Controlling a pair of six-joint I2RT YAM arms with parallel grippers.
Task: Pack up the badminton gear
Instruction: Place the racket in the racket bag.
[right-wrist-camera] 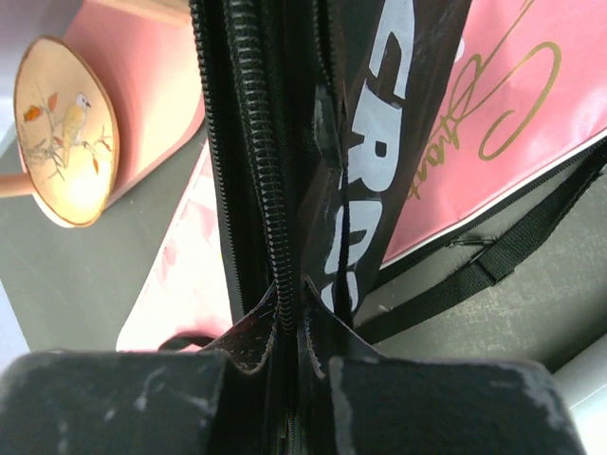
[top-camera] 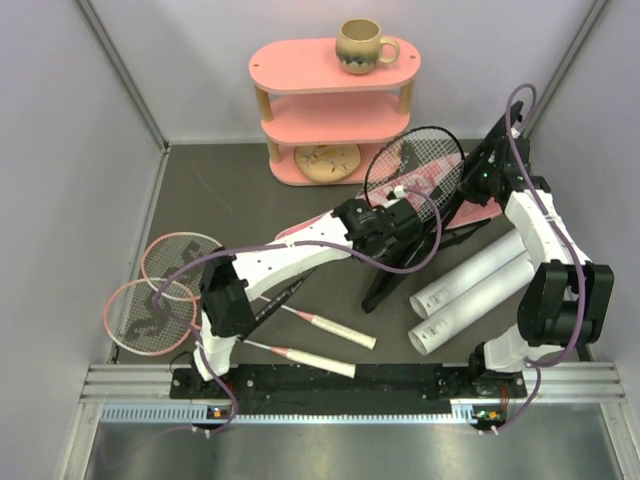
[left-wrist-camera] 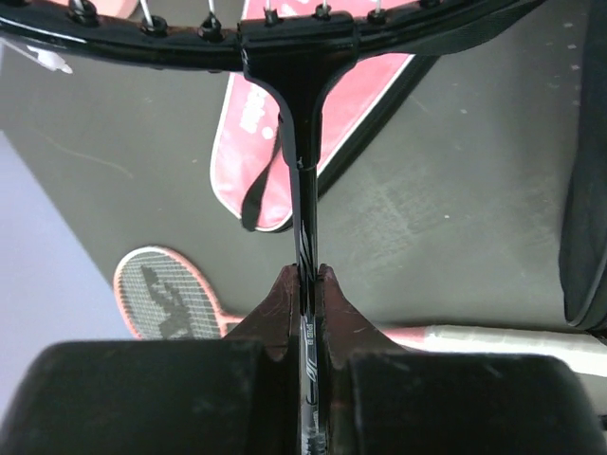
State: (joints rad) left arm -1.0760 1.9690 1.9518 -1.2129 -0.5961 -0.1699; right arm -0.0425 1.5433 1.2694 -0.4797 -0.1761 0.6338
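Note:
My left gripper (top-camera: 393, 212) (left-wrist-camera: 305, 277) is shut on the thin shaft of a black-framed racket (top-camera: 414, 164) (left-wrist-camera: 294, 57), held off the floor with its head toward the shelf. At the right, my right gripper (top-camera: 487, 170) (right-wrist-camera: 294, 289) is shut on the zipper edge of the black CROSSWAY bag (top-camera: 410, 262) (right-wrist-camera: 275, 142), which hangs slanting down from the grip to the floor. A pink racket bag (top-camera: 452, 192) (left-wrist-camera: 285, 142) (right-wrist-camera: 512, 114) lies flat under both. Two pink-framed rackets (top-camera: 165, 290) (left-wrist-camera: 161, 301) lie at the left, their white handles (top-camera: 335, 330) pointing right. Two white tubes (top-camera: 470, 295) lie at the right.
A pink three-tier oval shelf (top-camera: 335, 105) stands at the back wall with a beige mug (top-camera: 360, 45) on top and a bird-painted dish (top-camera: 328, 160) (right-wrist-camera: 62, 133) on its bottom tier. Grey walls close in left, right and back. A black strap (right-wrist-camera: 493, 270) trails on the floor.

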